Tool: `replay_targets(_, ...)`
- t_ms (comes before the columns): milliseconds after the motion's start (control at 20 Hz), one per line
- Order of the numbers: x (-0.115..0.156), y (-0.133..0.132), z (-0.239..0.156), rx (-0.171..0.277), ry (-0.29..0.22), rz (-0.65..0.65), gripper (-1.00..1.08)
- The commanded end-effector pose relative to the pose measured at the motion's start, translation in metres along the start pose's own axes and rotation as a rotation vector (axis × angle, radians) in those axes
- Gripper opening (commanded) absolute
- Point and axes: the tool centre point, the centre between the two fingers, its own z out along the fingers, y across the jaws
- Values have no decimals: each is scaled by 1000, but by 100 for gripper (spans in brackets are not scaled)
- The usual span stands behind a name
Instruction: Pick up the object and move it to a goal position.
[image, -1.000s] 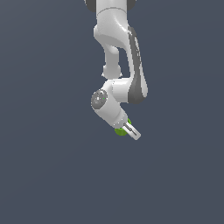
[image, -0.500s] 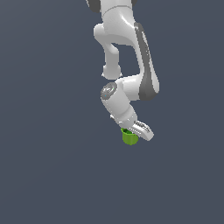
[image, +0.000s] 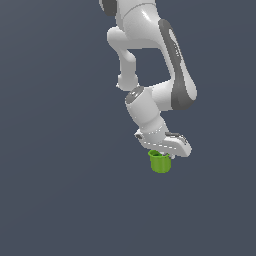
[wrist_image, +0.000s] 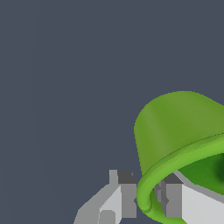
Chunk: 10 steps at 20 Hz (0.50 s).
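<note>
Lime-green cup (image: 160, 162) is pinched only at its rim by the tool (image: 162, 156); abrupt motion could dislodge it.

— Where's the arm (image: 150, 60) right now?
— Folded over from the top, elbow bulging toward the exterior view's right, wrist angled downward.
— And the gripper (image: 161, 156)?
— Pointing down below the wrist. In the wrist view, one finger (wrist_image: 124, 192) sits outside the lime-green cup (wrist_image: 177, 131)'s rim, the other inside, clamping the wall.
</note>
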Motion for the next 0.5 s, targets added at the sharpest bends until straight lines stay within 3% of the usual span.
replay_targets(0, -1, -14, -2, 39, 29, -32, -100)
replay_targets(450, -8, -49, -6, 147, 102, -122, -100)
